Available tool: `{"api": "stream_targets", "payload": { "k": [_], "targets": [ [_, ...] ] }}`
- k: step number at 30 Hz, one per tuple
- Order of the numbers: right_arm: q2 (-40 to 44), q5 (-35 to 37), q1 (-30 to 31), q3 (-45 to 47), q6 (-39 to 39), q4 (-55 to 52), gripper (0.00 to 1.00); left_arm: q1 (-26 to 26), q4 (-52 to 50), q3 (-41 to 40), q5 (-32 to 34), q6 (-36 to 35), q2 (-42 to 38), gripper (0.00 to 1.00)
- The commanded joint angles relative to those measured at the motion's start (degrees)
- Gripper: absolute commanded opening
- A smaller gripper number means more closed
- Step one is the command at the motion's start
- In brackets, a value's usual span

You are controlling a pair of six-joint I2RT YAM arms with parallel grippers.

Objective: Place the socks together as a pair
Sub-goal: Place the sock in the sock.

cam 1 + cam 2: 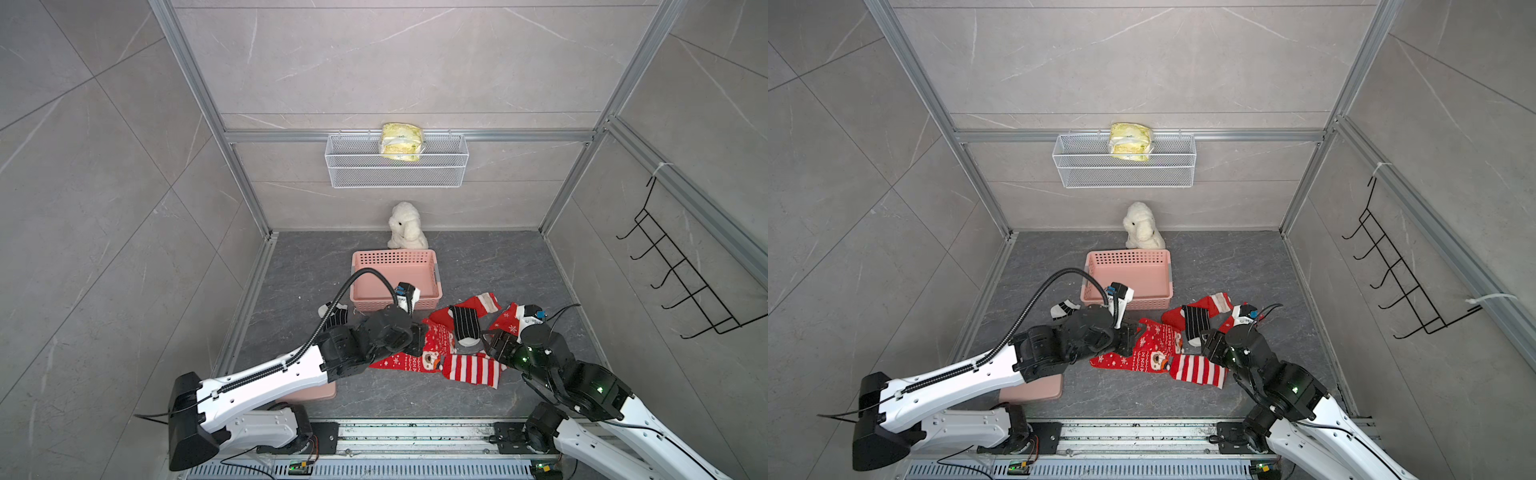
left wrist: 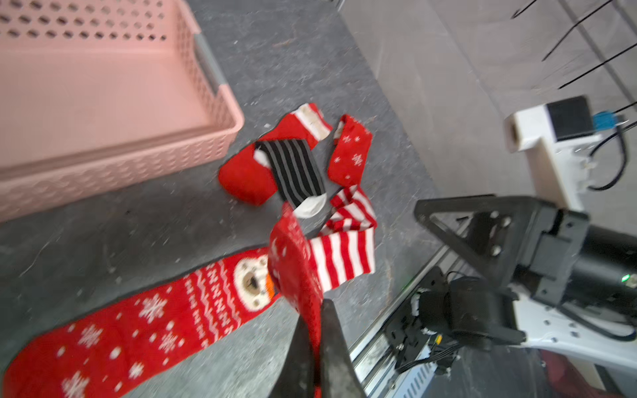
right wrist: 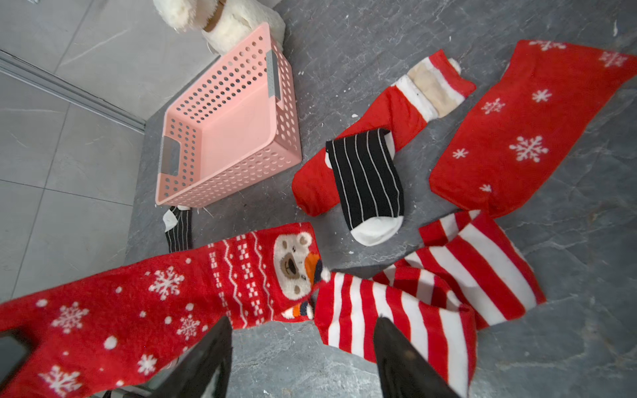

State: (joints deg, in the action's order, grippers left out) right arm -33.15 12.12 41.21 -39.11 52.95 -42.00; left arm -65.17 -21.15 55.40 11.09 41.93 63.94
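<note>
We hold one snowflake sock (image 2: 293, 262) pinched in the closed left gripper (image 2: 315, 320), lifted over the bear sock (image 3: 138, 303) on the booth floor — seemingly its match, though blur hides the pattern. The right gripper (image 3: 303, 324) gapes empty above the striped sock (image 3: 379, 310). No pair lies together yet — the black socks (image 3: 365, 186) lie well apart too.

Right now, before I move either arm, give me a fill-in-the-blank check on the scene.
The left claw is ____ on the snowflake sock.
The right claw stands ____, holding nothing.
The pink basket is ____.
The black striped sock lies on top of the white-cuffed sock, whose foot is ____.
Missing words: shut; open; empty; red.
</note>
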Motion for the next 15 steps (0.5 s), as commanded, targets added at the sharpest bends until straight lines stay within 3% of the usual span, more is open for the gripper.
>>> {"api": "stream_targets", "payload": {
  "k": [1,5,9,15],
  "targets": [
    [-0.6,-2.2,-0.1,2.9,1.0,2.5,0.66,2.5,-4.0,-7.7,2.6,6.3,-7.3,0.00],
    [-4.4,-5.5,-0.1,4.6,0.5,7.6,0.66,8.7,-6.5,-19.7,-0.3,9.9,-13.0,0.00],
    [-9.9,-8.6,0.0,5.0,-1.3,12.7,0.66,17.0,-7.8,-26.2,-5.8,8.3,-15.2,0.00],
    [-20.5,-10.5,1.1,3.6,-5.0,17.4,0.58,20.0,-8.0,-29.9,-6.4,8.1,-16.6,0.00]
  ]
}}
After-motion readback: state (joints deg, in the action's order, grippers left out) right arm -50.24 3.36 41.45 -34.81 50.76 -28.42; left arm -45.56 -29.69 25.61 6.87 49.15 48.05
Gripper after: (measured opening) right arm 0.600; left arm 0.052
